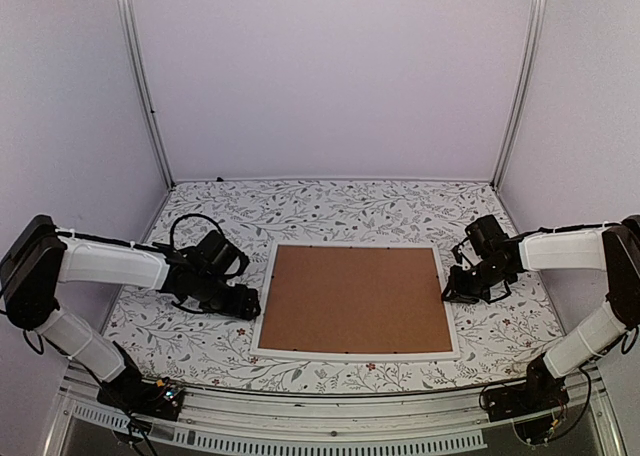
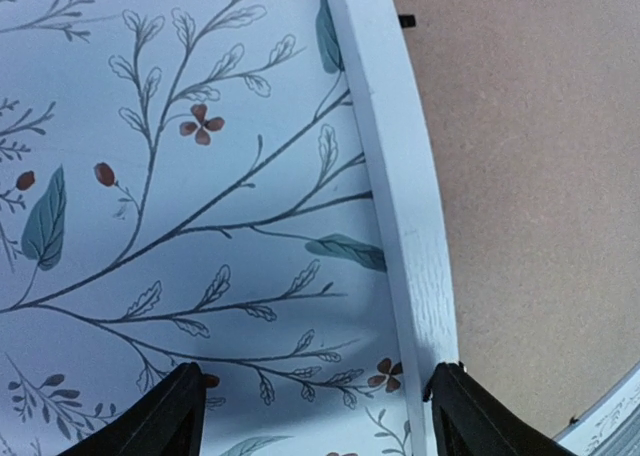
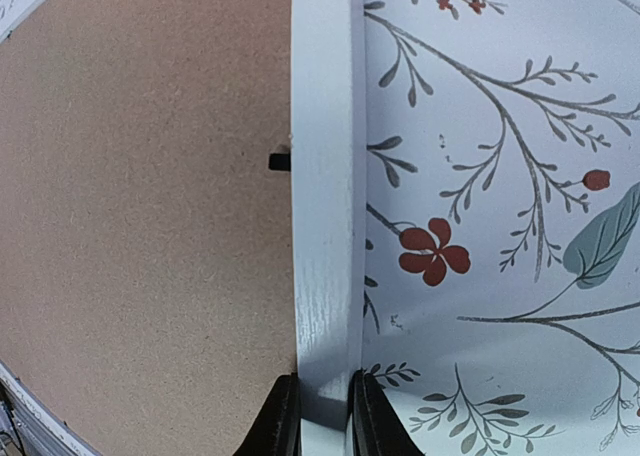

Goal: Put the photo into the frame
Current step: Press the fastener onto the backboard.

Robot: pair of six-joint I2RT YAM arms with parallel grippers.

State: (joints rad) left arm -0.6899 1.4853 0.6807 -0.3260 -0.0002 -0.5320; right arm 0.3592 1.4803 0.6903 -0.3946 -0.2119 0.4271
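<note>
View from above and both wrists. The frame [image 1: 355, 354] lies face down on the floral tablecloth [image 1: 330, 211], and its opening is filled by the brown backing board [image 1: 352, 296]. I cannot find the photo in any view. It may lie under the board inside the frame, but the pictures do not settle that.

The right gripper [image 3: 325, 396] is clenched on the frame's right rail, one finger on each side of it. The left gripper [image 2: 318, 376] stands released at the frame's left rail, its fingers spread wide, with the rail between them next to the inner finger.

The rail is thin, white-painted and faintly wood-grained. The board is matte, speckled fibreboard, flat and stiff. A small black tab [image 3: 280, 161] juts from the rail over the board's edge.

I judge the frame light and rigid but fragile at its pane, so it is best pinched across a rail, as on the right. A paper print would be limp and crease easily, so I would take it by one edge.
</note>
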